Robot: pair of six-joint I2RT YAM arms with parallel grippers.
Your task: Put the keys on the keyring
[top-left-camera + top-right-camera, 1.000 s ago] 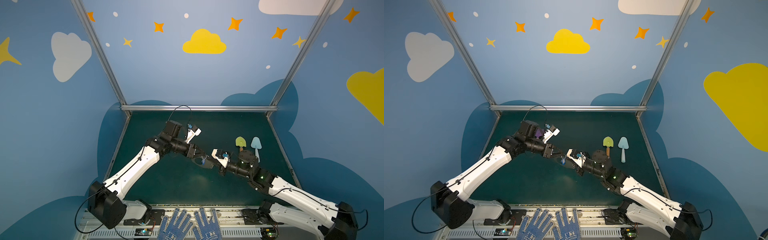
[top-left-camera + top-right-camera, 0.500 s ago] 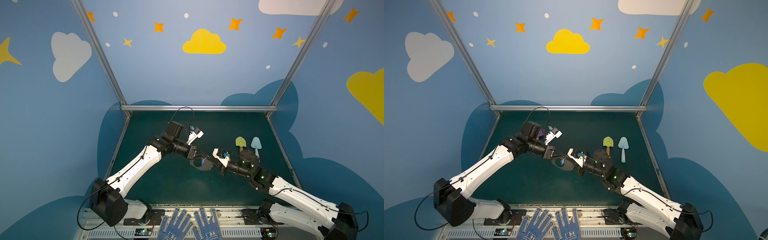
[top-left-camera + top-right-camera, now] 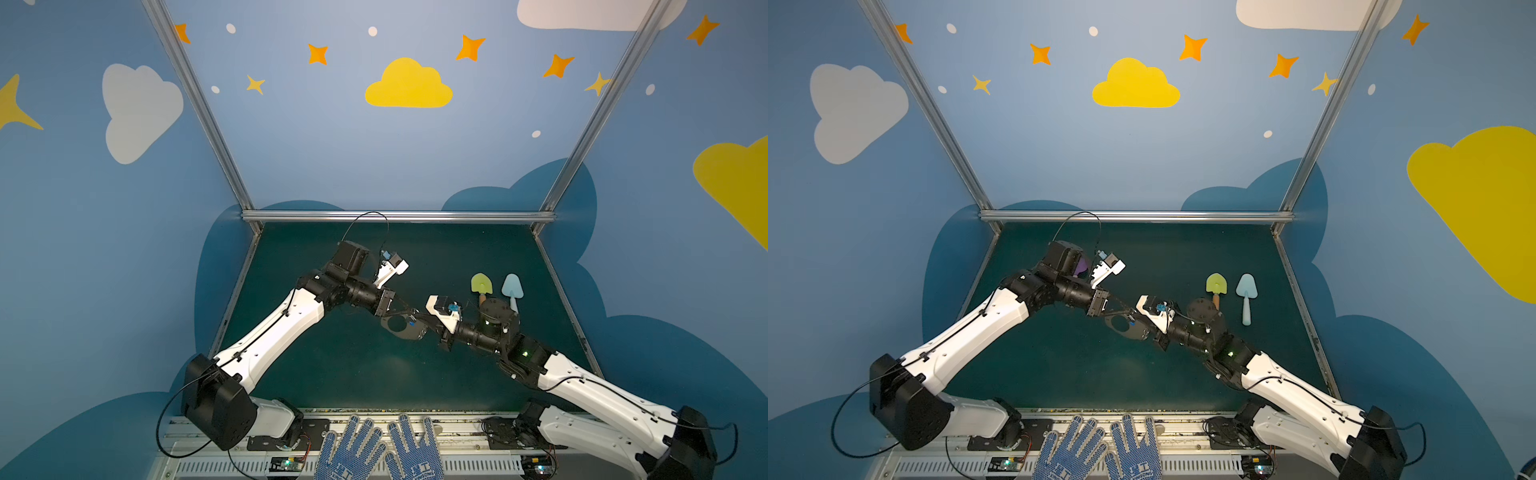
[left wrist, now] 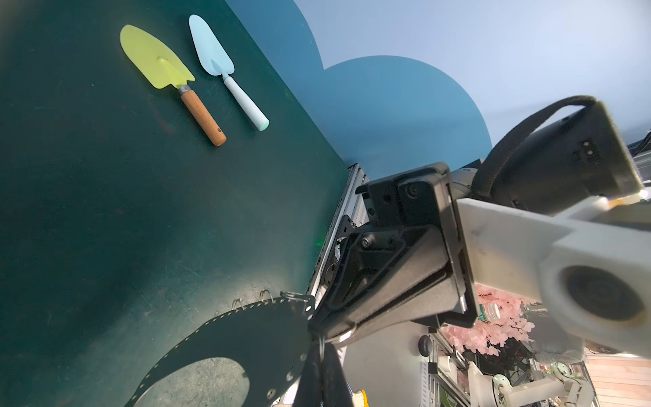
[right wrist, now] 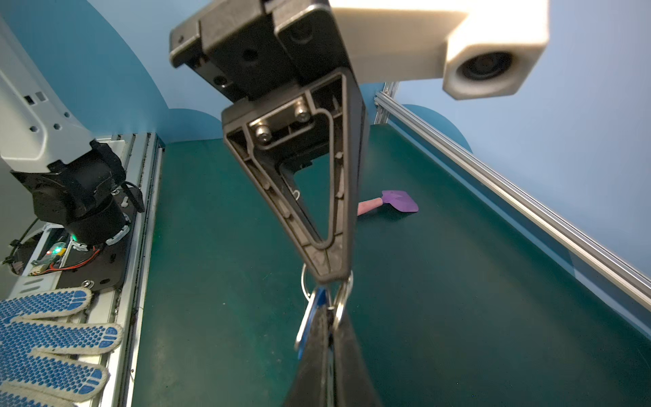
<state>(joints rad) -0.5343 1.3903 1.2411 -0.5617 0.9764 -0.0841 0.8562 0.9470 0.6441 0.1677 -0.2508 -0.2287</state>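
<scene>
The keyring (image 4: 246,331), held above the worktop (image 4: 105,211).
We see the right end effector (image 4: 317,326) clamped on its edge, the keys (image 5: 317,303) at those tips; the left end effector (image 5: 329,276) is shut, seemingly on a wire ring (image 5: 345,296); shovels (image 4: 156,58) lie beyond.

keyring (image 4: 253,331) cut off, purple shovel (image 5: 401,201) half hidden

Blue walls (image 3: 374,166) with painted clouds (image 3: 409,85) and orange stars (image 3: 318,54) enclose a dark green floor (image 3: 332,365)
</scene>
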